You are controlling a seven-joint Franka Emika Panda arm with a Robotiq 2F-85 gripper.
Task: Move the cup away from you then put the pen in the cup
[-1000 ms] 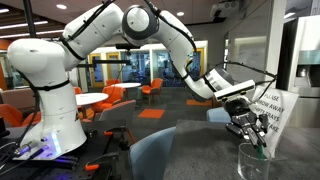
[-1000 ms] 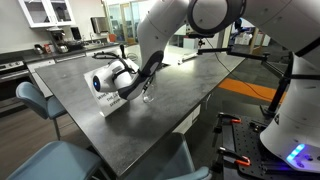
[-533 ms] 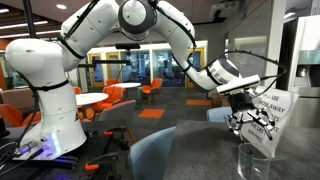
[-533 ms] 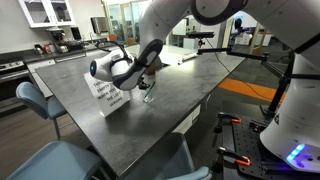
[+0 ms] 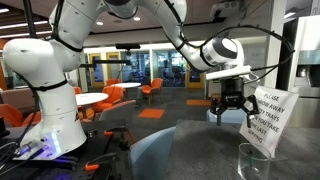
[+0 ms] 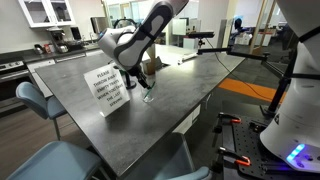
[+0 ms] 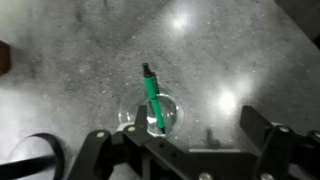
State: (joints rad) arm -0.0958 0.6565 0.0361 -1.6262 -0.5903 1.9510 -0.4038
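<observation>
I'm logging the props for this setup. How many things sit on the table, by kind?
cup: 1
pen: 1 (in the cup)
sign: 1
stand: 1
box: 1
Total: 5

Even, fairly bright ceiling and window light fills both exterior views, laying a pale sheen toward the far edge of the grey desk (image 6: 190, 95), while the wrist view is soft and grainy, with white glare spots and the dark gripper (image 7: 178, 124) out of focus.
</observation>
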